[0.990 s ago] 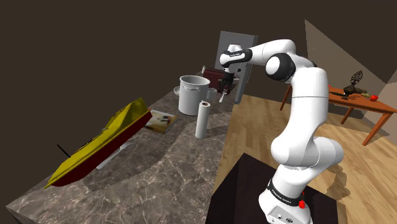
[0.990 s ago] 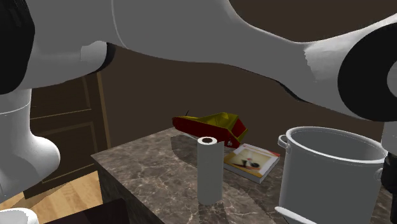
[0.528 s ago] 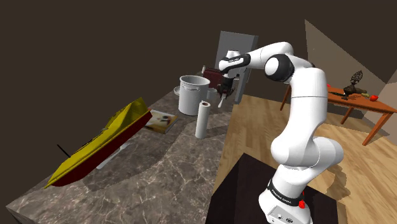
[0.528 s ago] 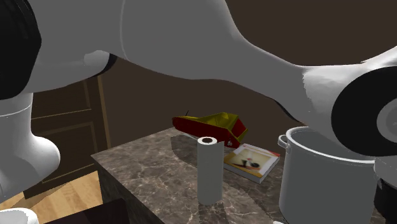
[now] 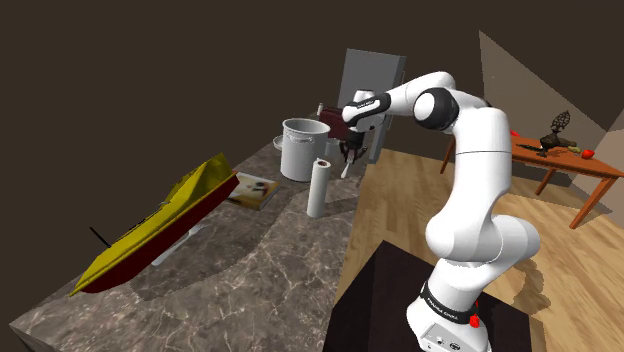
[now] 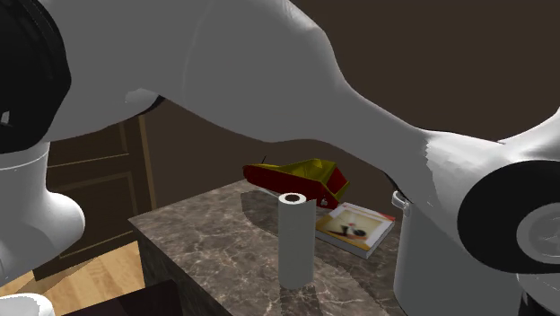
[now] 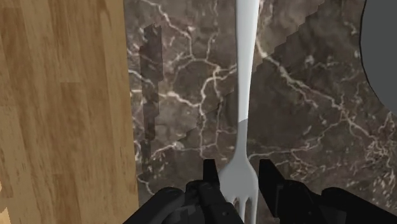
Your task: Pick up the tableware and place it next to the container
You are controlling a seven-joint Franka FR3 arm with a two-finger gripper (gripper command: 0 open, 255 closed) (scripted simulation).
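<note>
A pale grey fork (image 7: 245, 95) is clasped near its tines by my gripper (image 7: 238, 179), its handle pointing away over the dark marble counter (image 7: 191, 95). In the shoulder view the gripper (image 5: 350, 148) hangs just above the counter's far edge with the fork (image 5: 346, 166) dangling below it. The grey pot (image 5: 303, 148) stands a little toward that view's left of the gripper, and its curved wall (image 7: 383, 51) shows close beside the fork. In the second exterior view the pot (image 6: 429, 274) is partly hidden behind my arm.
A white paper towel roll (image 5: 318, 188) stands on the counter close to the gripper. A book (image 5: 252, 188) and a long yellow and red model boat (image 5: 160, 220) lie farther along. The counter's edge drops to wooden floor (image 7: 63, 95). A wooden table (image 5: 560, 160) stands far off.
The arm has swung down and toward the shoulder view's left, carrying the fork lower, closer to the counter beside the pot. In the second exterior view the arm now covers more of the pot.
</note>
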